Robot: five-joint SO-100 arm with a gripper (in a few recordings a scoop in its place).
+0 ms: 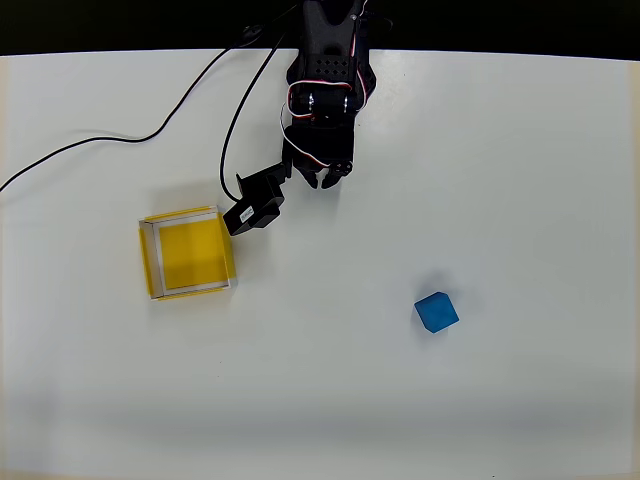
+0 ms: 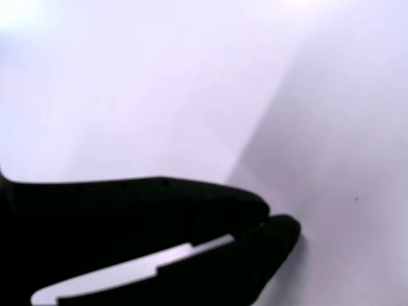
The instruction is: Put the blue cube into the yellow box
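In the overhead view, the jaws (image 1: 328, 178) are closed and hold nothing. The blue cube (image 1: 437, 312) rests on the white surface (image 1: 520, 160), well apart, toward the lower right of the jaws. The yellow box (image 1: 187, 254) lies lower left.

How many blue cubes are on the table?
1. The blue cube sits alone on the white table, lower right in the overhead view, far from the yellow box.
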